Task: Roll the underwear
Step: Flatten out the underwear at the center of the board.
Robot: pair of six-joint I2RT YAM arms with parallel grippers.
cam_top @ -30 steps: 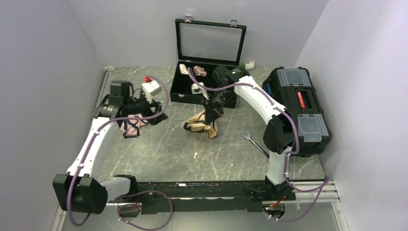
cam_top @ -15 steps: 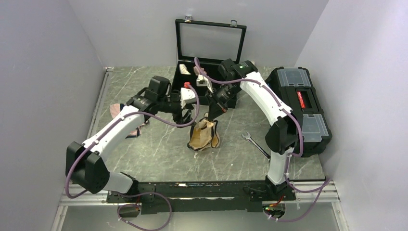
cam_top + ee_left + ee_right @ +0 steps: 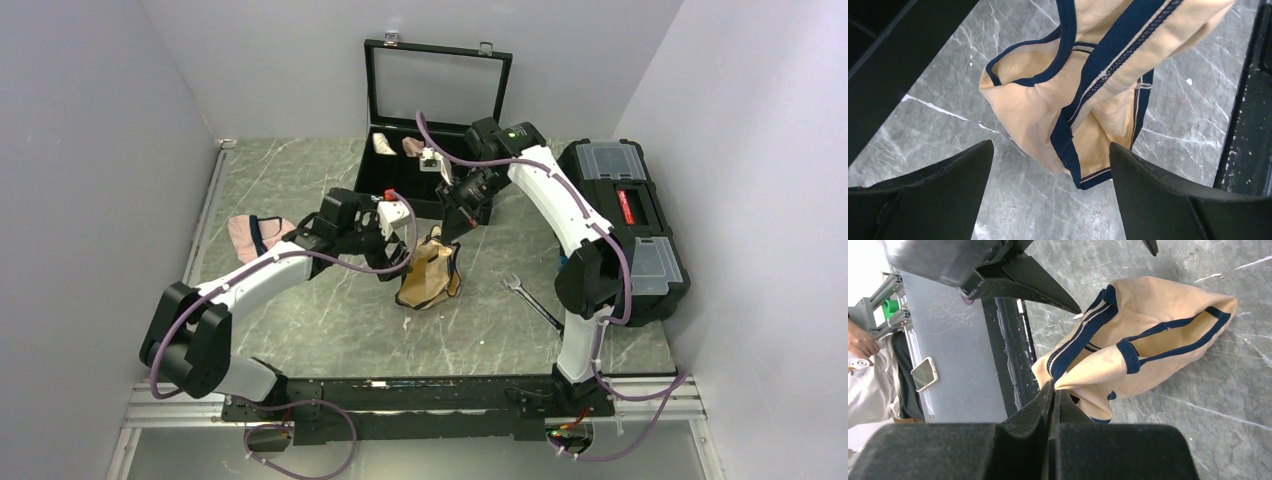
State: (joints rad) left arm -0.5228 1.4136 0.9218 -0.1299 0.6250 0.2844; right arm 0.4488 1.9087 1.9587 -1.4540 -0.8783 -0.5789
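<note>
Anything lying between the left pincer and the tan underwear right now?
Nothing. The left wrist view shows only bare marble table between the open left pincer and the underwear.

I counted one tan underwear [image 3: 432, 280] near the middle of the table [image 3: 320, 320]. One pink underwear [image 3: 255, 235] lay near the left edge. One open black case [image 3: 436, 88] stood at the far edge, with two fabric rolls inside: one cream roll [image 3: 381, 143], one pink roll [image 3: 412, 146]. One toolbox [image 3: 625, 225] and one wrench [image 3: 528, 300] lay by the right edge. I had two grippers: left gripper [image 3: 1050, 150], right gripper [image 3: 1052, 387].
</note>
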